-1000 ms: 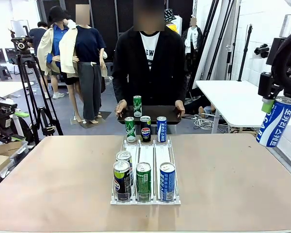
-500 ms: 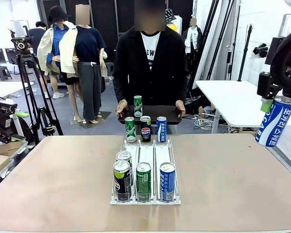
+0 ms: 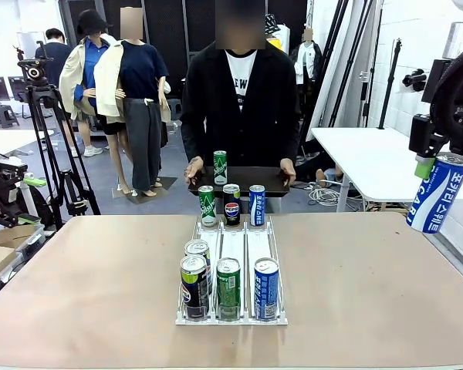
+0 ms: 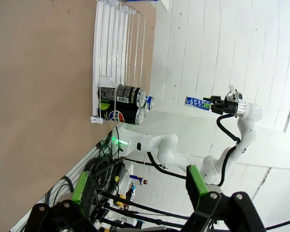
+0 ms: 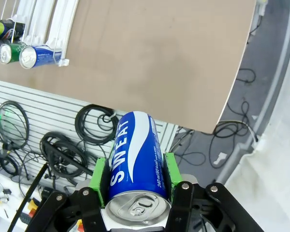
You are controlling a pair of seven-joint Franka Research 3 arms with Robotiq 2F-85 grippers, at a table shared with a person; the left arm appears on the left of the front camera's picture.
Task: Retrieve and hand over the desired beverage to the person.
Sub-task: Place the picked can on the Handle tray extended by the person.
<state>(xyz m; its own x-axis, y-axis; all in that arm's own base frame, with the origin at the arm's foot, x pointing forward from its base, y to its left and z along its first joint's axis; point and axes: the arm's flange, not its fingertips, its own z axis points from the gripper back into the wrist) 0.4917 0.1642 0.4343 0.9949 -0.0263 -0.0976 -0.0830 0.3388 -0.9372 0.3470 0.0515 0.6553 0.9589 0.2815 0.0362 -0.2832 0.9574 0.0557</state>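
My right gripper (image 3: 430, 165) hangs high at the table's right edge, shut on a blue and white Pocari Sweat can (image 3: 438, 194) that tilts downward. In the right wrist view the same can (image 5: 135, 152) sits between the green pads (image 5: 100, 175). The person (image 3: 239, 100) stands at the far side, both hands on a dark tray (image 3: 251, 182) that carries one green can (image 3: 219, 167). My left gripper (image 4: 141, 187) is open with nothing between its fingers, and it looks sideways at the wire rack (image 4: 117, 48).
A white wire rack (image 3: 231, 245) in the table's middle holds several cans at its front end (image 3: 228, 287). Three cans, green (image 3: 207, 206), Pepsi (image 3: 231, 204) and blue (image 3: 257, 204), stand at its far end. A camera tripod (image 3: 50, 139) stands at the back left.
The right gripper and its can have not moved. The person has shifted a little behind the tray.
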